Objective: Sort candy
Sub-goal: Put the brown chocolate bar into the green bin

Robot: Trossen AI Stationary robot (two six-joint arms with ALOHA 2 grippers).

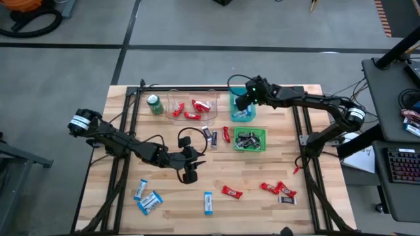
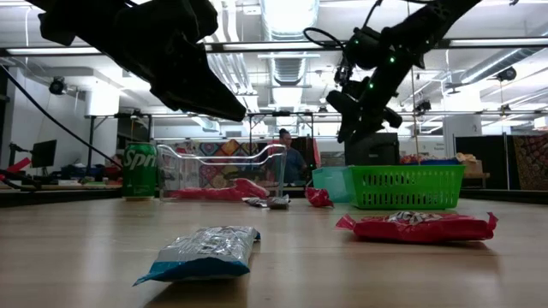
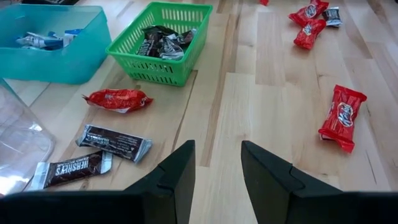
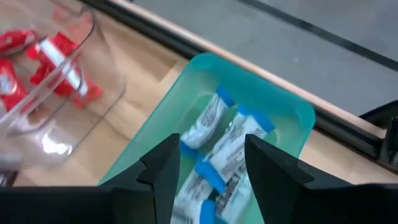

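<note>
Right fingers (image 4: 205, 168): mine, parted with nothing between them, hanging over the teal bin (image 4: 292, 118) at the far side of the surface (image 1: 249, 177); blue-and-white bars (image 4: 233, 146) lie in the bin directly beneath

Left fingers (image 3: 217, 177): parted too, empty, low over the middle of the surface

Sorted so far: red bars in the clear tub (image 1: 190, 105), dark bars in the green basket (image 1: 251, 139), blue ones in the teal bin

Loose candy: two dark bars (image 3: 114, 142) and one red beside the baskets; red bar (image 1: 231, 191) and a blue one (image 1: 208, 202) in the near middle; blue pair near left, red cluster near right

Key relation: the dark bars lie just ahead of my left fingers, off to one side, long axes slanting across my line of approach; my left arm is nearer

Next, I judge: turn the left wrist square across a bar before closing
</note>
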